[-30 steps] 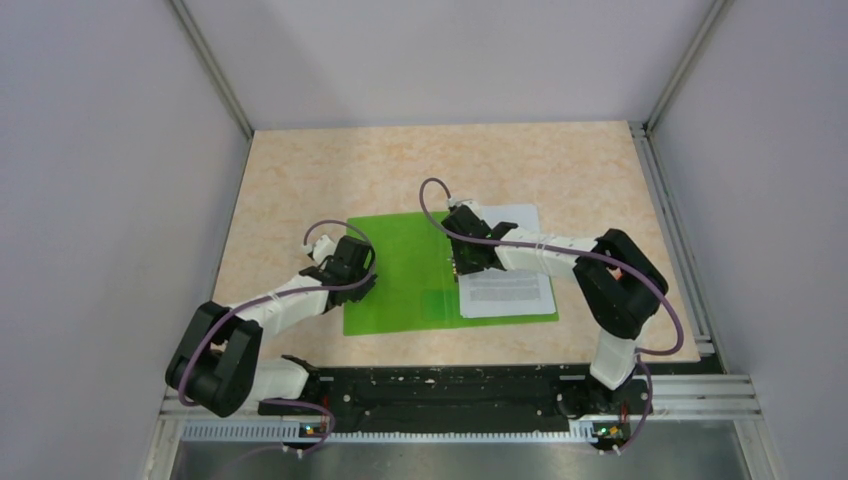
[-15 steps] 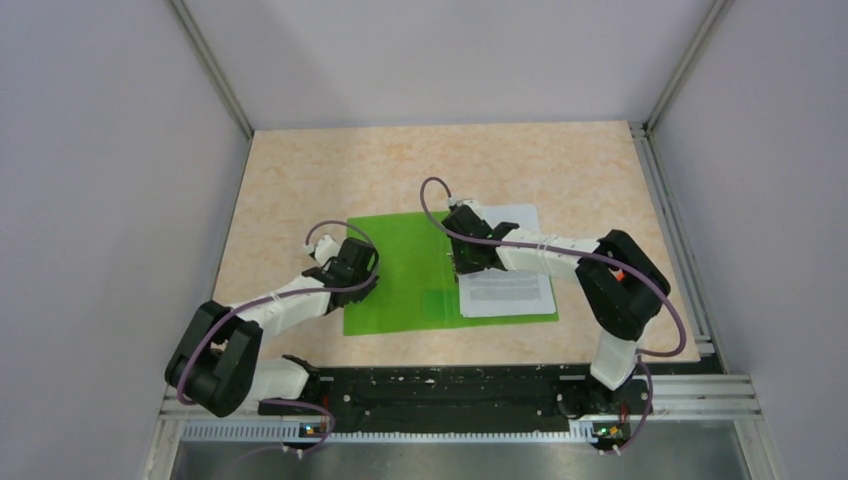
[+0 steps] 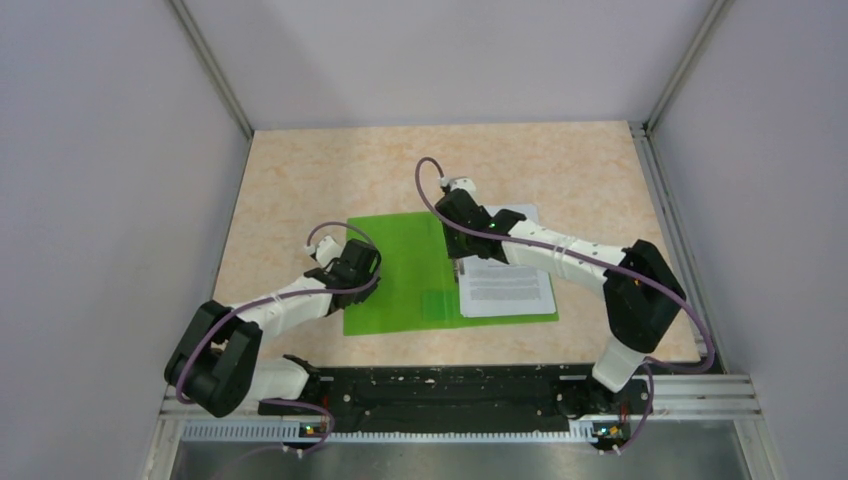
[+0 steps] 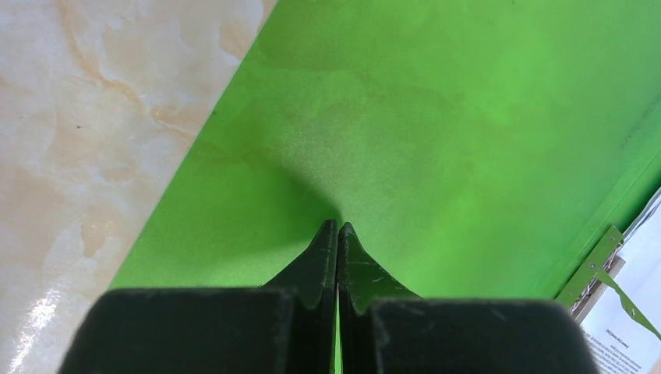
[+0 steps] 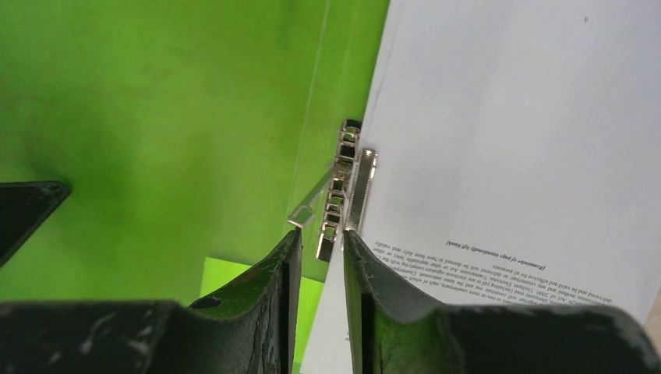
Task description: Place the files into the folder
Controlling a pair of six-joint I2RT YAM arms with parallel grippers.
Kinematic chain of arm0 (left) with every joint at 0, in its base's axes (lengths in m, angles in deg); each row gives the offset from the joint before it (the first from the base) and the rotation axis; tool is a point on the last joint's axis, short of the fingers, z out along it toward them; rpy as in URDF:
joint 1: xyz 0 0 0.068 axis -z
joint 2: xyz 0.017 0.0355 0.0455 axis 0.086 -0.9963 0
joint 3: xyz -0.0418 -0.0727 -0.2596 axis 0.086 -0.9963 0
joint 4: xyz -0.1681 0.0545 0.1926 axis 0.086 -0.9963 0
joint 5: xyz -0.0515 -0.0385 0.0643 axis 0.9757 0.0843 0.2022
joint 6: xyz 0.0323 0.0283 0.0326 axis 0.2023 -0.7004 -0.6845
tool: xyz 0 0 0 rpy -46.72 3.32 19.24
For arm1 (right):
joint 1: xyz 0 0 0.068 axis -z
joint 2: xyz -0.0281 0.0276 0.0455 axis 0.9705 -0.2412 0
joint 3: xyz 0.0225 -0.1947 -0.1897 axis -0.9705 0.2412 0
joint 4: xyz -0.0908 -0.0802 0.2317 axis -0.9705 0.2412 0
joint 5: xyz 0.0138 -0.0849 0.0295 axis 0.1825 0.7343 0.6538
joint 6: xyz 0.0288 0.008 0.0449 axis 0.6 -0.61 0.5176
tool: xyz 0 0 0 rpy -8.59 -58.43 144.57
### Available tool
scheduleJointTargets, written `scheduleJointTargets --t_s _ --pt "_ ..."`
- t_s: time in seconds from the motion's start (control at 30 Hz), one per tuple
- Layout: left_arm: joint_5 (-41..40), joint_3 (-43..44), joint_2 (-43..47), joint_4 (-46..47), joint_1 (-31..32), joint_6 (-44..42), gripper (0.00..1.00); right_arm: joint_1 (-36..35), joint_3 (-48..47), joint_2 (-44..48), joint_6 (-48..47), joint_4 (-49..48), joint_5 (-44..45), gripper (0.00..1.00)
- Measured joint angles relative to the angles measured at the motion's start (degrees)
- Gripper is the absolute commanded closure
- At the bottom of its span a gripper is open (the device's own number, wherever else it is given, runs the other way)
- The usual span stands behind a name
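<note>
the folder [image 3: 400,262] was seen lying open and flat on the table [image 3: 300,190], slightly nearer the arms than the table's middle. the files [image 3: 506,287] were found resting on its right half, with blocks of small black print on the top sheet; the far edge of the sheets reached just past the folder's far edge. a metal clip [image 5: 348,181] was seen along the fold, at the left edge of the files, with its lever tilted up toward the green side. a paler patch [image 3: 437,304] was visible on the left half near the fold, at the near edge.

the left gripper [image 4: 337,227] was held with its fingers pressed together and nothing between them, and its tips were set down on the bare green left half of the folder, close to the folder's left edge.

the right gripper [image 5: 318,234] was positioned over the fold, with its fingers a little apart and a narrow gap between them. the near end of the metal clip was seen just ahead of that gap; whether it was touched could not be told.
</note>
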Motion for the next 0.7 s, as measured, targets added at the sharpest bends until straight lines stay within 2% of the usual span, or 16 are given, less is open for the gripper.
scheduleJointTargets --t_s 0.17,0.27,0.37,0.5,0.53,0.7 --pt "0.11 0.17 0.81 -1.84 0.26 -0.61 0.98 -4.68 -6.32 -0.37 -2.05 3.87 5.07 0.73" --pt "-0.09 1.20 1.81 -5.79 0.42 -2.08 0.80 -6.71 -10.21 -2.25 -3.34 5.62 7.76 0.73" --pt "-1.16 3.39 2.86 -9.77 0.39 -4.79 0.57 -7.80 -13.22 -5.09 -4.61 7.13 10.34 0.73" --pt "-3.67 6.86 5.31 -12.87 -0.09 -9.33 0.39 -8.09 -15.30 -8.76 -6.36 9.64 12.76 0.73" --pt "-4.02 7.21 6.10 -12.96 -0.52 -10.64 0.32 -8.09 -15.41 -9.27 -6.62 10.19 13.07 0.72" --pt "-2.14 6.34 9.18 -12.15 -6.80 -17.68 0.08 -8.09 -15.43 -9.62 -7.52 11.41 13.55 0.70"
